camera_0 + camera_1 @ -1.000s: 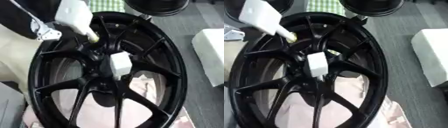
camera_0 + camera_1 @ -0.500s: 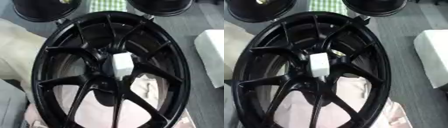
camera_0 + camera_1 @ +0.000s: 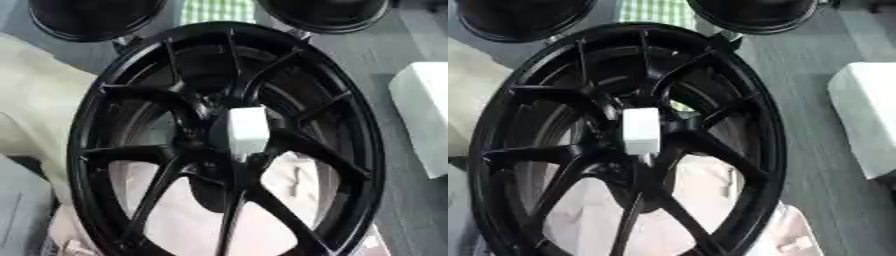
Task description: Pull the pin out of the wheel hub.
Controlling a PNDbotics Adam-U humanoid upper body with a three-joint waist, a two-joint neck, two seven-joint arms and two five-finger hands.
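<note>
- The big glossy black spoked alloy wheel (image 3: pixel 227 145) fills my view, standing tilted, with pale cloth showing through its lower spokes.
- At its hub sits a white, blocky, roughly rectangular piece (image 3: pixel 247 131). I take this to be the pin I am meant to pull, since it is lodged at the centre where the spokes meet.
- Neither my left robot hand nor my right robot hand shows in either eye view, so I cannot say whether the fingers are spread or curled.
- By my judgement the pin is not yet out, so the reach and the grasp are both ahead of me.
- To do it well, I would bring one robot hand in between the spokes toward the centre, with fingers on one side of the white block and thumb on the opposite side.
- I would pull straight along the hub's axis, not sideways, so the piece does not jam.
- Two more black wheels (image 3: pixel 92 17) lie at the far edge, and a white block (image 3: pixel 868 120) rests to the right, well apart from the hub.
</note>
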